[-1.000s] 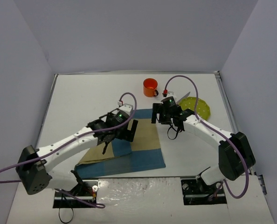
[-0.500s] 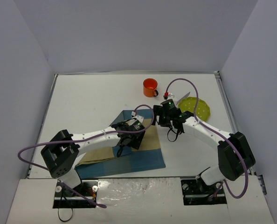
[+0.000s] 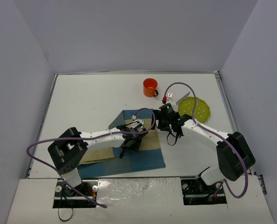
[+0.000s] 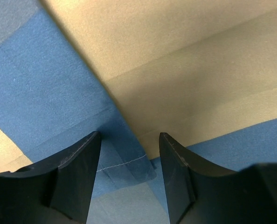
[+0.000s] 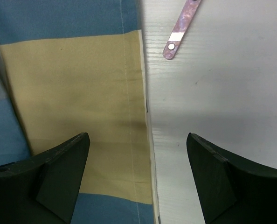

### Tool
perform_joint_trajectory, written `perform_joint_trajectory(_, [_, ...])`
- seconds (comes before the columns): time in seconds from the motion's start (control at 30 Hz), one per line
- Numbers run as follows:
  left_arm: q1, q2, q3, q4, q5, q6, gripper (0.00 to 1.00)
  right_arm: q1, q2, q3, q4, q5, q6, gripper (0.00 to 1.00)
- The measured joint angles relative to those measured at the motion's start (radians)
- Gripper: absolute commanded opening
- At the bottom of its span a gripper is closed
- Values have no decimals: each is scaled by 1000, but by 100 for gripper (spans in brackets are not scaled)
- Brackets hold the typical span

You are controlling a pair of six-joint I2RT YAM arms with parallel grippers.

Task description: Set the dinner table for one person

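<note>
The dinner table point(image 3: 82, 102) is a wide white top. A blue-and-tan checked placemat point(image 3: 143, 161) lies on it at the near middle, partly folded over itself. My left gripper point(image 3: 128, 145) is low over the cloth. In the left wrist view its jaws point(image 4: 129, 135) stand apart, one on each side of a folded blue corner point(image 4: 129, 161), with gaps on both sides. My right gripper point(image 3: 161, 125) is open above the placemat's right edge. One of its fingers point(image 5: 59, 172) is over the tan cloth point(image 5: 73, 84) and the other over bare table point(image 5: 213, 93).
An orange mug point(image 3: 150, 87) stands at the back middle. A yellow-green plate point(image 3: 195, 108) lies at the back right, with cutlery point(image 3: 176, 98) beside it. A purplish utensil handle point(image 5: 180, 30) lies just beyond the right gripper. Grey walls enclose the table.
The left arm swung right and dropped onto the placemat, and its jaws narrowed around the folded corner. The right gripper shifted slightly toward the placemat's right edge and stayed open.
</note>
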Motion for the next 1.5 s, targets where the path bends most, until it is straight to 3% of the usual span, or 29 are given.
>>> perform_joint_trajectory(0.13, [0, 1, 0, -11, -5, -25, 48, 38, 13, -1, 10, 6, 2, 81])
perform_joint_trajectory(0.23, [0, 1, 0, -26, -12, -37, 42, 66, 35, -3, 22, 14, 8, 80])
perform_joint_trajectory(0.43, [0, 1, -6, -57, -27, -61, 2, 90, 93, -12, 60, 25, 27, 71])
perform_joint_trajectory(0.47, [0, 1, -8, -61, -31, -65, 0, 90, 100, -16, 64, 29, 30, 69])
perform_joint_trajectory(0.77, [55, -62, 2, -165, -101, -7, 0, 89, 137, -50, 92, 60, 49, 56])
perform_joint_trajectory(1.03, [444, -230, 187, -230, -175, 273, 0, 83, 137, -51, 95, 63, 41, 50])
perform_joint_trajectory(1.2, [606, -233, 231, -203, -238, 414, 16, 80, 137, -48, 93, 62, 27, 52])
perform_joint_trajectory(1.5, [835, -64, 237, -128, -291, 450, 90, 81, 134, 46, 68, 61, -59, 57])
